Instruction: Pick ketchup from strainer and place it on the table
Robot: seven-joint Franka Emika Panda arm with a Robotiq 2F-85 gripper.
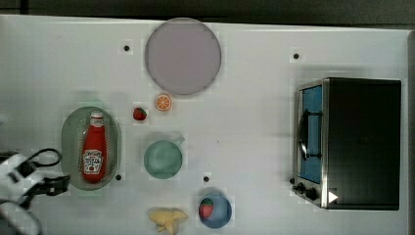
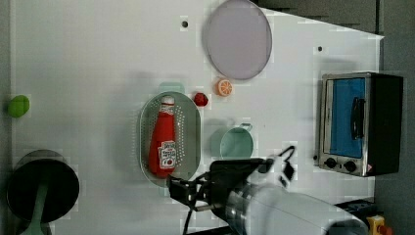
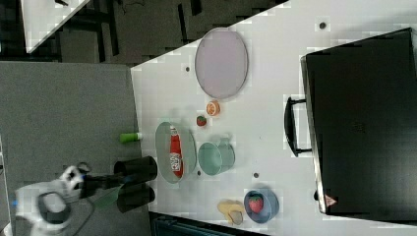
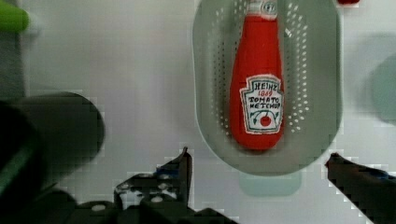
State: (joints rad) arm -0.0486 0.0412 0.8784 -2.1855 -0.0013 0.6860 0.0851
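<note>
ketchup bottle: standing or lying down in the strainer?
Lying down. The ketchup bottle rests flat on its side along the strainer, label facing up, white cap toward the top view's top edge.

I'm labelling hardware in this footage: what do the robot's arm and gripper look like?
The arm has smooth white rounded shells with a silvery ring at the wrist. A black cable loops beside the white and black wrist block. The gripper is black, with two slim pointed fingers showing blue trim and small screws on its base.
</note>
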